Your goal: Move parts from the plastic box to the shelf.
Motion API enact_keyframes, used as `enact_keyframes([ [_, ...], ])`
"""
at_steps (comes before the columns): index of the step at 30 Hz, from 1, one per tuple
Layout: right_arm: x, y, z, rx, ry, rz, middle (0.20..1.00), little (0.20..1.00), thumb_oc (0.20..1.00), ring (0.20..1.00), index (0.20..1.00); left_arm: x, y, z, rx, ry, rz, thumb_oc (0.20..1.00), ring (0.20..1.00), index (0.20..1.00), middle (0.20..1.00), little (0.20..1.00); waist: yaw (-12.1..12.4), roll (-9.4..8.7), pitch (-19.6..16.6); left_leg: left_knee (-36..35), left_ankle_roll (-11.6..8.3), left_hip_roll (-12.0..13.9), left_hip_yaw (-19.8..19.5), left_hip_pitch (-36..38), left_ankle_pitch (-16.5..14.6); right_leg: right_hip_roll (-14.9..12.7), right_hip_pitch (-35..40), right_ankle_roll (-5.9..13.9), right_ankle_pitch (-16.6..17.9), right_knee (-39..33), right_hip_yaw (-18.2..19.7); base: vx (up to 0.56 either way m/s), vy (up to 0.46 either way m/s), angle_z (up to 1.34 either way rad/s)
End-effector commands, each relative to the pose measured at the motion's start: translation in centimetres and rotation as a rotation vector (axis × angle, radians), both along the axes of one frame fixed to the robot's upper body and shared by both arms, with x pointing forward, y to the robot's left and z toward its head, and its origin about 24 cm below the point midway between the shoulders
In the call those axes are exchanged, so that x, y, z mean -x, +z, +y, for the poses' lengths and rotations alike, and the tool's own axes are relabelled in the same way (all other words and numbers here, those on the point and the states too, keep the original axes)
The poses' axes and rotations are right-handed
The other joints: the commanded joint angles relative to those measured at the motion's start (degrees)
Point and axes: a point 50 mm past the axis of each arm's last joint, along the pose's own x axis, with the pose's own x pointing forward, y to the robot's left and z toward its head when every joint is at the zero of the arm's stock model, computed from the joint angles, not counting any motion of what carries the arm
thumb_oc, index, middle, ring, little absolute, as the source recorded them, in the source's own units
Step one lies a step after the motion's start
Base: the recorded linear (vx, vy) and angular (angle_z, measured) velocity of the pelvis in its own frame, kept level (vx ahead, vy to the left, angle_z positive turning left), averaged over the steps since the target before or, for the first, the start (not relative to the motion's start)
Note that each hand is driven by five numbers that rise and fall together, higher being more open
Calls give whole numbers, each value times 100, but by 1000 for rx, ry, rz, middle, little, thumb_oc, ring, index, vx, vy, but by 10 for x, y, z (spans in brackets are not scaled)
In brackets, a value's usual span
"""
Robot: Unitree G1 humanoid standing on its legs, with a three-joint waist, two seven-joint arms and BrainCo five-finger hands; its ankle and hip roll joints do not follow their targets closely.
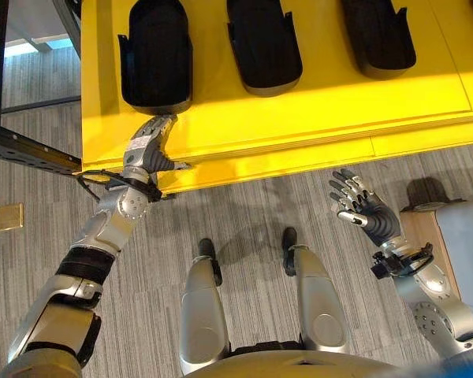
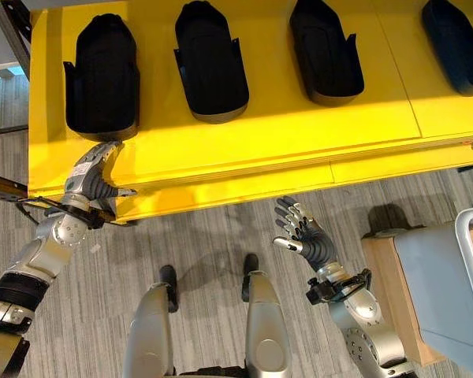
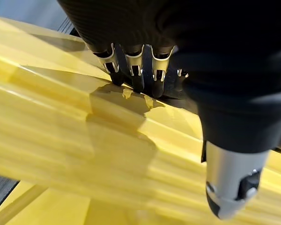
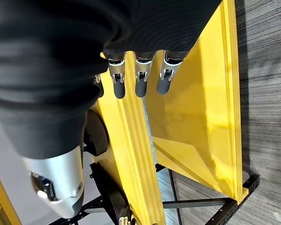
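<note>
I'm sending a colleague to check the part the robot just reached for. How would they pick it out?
Look at the yellow shelf holding a row of black parts. Go to the end of the row on the robot's left: that black part is the one, with the left hand resting open on the shelf just before it.

Yellow shelf with a row of black parts

The yellow shelf (image 2: 244,150) stood on a grey striped carpet floor (image 2: 213,236), its front edge built of stepped layers. Four black moulded parts lay directly on it in a row, apart from one another: the first part (image 2: 102,75) nearest the shelf's left end, the second part (image 2: 211,59) beside it, the third part (image 2: 325,51) further right, and the fourth part (image 2: 457,43) cut off at the picture's right edge.
</note>
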Motion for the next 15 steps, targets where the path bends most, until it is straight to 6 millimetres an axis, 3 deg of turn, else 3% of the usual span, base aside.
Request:
enact_keyframes([
  [1, 6, 18, 2, -37, 24, -86, 1000, 1000, 1000, 1000, 1000, -2, -26, 15, 0, 96, 130, 1000, 1000, 1000, 1000, 1000, -115, -104, -285, 51, 58, 35, 36, 42, -112, -153, 221, 258, 51, -265, 59, -69, 0, -4],
  [2, 6, 18, 2, -38, 24, -89, 1000, 1000, 1000, 1000, 1000, -2, -26, 14, 0, 96, 128, 1000, 1000, 1000, 1000, 1000, -118, -120, -272, 26, 91, 23, 57, -30, 40, -163, 159, 224, 188, -310, 54, 93, 12, -6],
  [3, 7, 17, 2, -40, 25, -86, 1000, 1000, 1000, 1000, 1000, -5, -25, 16, 11, 108, 127, 1000, 1000, 1000, 1000, 1000, -128, -110, -296, 53, 56, 35, 44, 44, -110, -152, 216, 265, 56, -266, 68, 0, 0, 0],
  [8, 8, 18, 2, -40, 26, -87, 1000, 1000, 1000, 1000, 1000, -9, -20, 15, 11, 106, 114, 1000, 1000, 1000, 1000, 1000, -146, -124, -316, 54, 58, 33, 55, 48, -118, -146, 224, 267, 56, -263, 74, 19, 2, 0],
  [10, 8, 17, 2, -36, 25, -85, 1000, 1000, 1000, 1000, 1000, -11, -15, 15, 12, 108, 98, 1000, 1000, 1000, 1000, 1000, -160, -143, -321, 20, 89, 23, 79, -16, 38, -158, 160, 238, 195, -307, 81, -33, -1, 0],
  [11, 8, 17, 2, -37, 27, -82, 1000, 1000, 1000, 1000, 1000, -12, -15, 16, 13, 114, 100, 1000, 1000, 1000, 1000, 1000, -159, -129, -339, 51, 53, 35, 64, 57, -113, -151, 224, 274, 59, -264, 80, -74, -1, -1],
  [12, 8, 17, 2, -37, 27, -84, 1000, 1000, 1000, 1000, 1000, -14, -11, 15, 13, 113, 89, 1000, 1000, 1000, 1000, 1000, -164, -144, -331, 20, 86, 22, 86, -14, 39, -159, 165, 241, 196, -312, 76, 88, 5, -1],
  [15, 8, 16, 2, -39, 28, -80, 1000, 1000, 1000, 1000, 1000, -15, -10, 16, 17, 117, 89, 1000, 1000, 1000, 1000, 1000, -171, -123, -350, 56, 50, 40, 72, 58, -115, -151, 219, 275, 56, -250, 83, 29, 4, 0],
])
